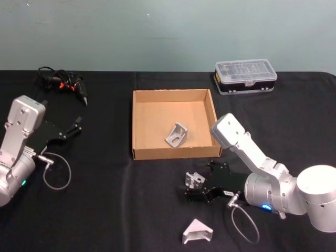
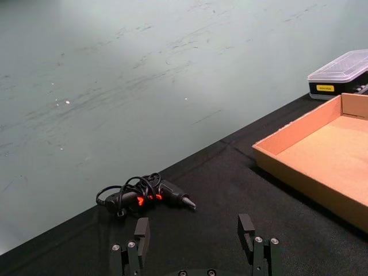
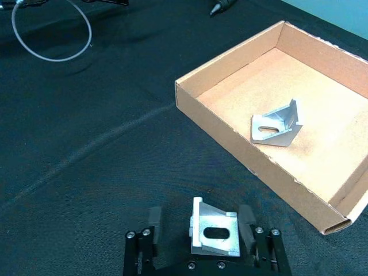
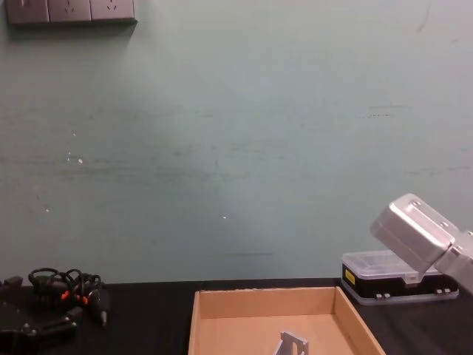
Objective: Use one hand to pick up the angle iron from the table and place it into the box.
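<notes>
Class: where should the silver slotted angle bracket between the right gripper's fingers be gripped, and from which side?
Probably across its two flat, parallel side edges, approached from the side away from the shallow tan cardboard box. The silver slotted angle bracket faces the black right gripper, whose open fingers flank those edges. The left gripper sits idle at the left of the black table.

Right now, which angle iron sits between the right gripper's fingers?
The middle angle iron, on the table between box and robot: the right gripper straddles it. The angle iron in the box and the loose angle iron nearest the robot lie untouched.
</notes>
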{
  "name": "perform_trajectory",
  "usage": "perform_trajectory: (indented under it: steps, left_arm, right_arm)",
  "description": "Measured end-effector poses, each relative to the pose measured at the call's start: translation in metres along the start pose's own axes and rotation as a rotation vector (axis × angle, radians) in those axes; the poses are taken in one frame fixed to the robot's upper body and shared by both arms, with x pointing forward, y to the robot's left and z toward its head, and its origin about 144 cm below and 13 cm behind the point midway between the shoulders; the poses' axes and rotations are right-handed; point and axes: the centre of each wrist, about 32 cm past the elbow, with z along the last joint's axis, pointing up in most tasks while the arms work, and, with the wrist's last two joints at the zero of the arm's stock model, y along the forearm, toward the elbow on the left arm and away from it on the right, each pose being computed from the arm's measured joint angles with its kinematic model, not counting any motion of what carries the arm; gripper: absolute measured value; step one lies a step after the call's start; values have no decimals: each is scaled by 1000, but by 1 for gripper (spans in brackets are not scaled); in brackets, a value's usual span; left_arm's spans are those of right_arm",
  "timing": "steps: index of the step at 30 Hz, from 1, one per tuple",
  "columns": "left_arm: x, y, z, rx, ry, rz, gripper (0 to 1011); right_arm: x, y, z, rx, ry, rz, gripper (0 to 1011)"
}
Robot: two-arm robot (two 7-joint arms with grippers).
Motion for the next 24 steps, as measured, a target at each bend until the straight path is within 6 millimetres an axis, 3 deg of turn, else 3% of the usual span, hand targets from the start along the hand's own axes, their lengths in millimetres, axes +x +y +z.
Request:
perform_trajectory:
  steps: [24]
  left_arm:
    - [0, 0, 0, 0, 0, 0, 1005]
  right_arm:
    - [0, 0, 0, 1, 0, 0, 140]
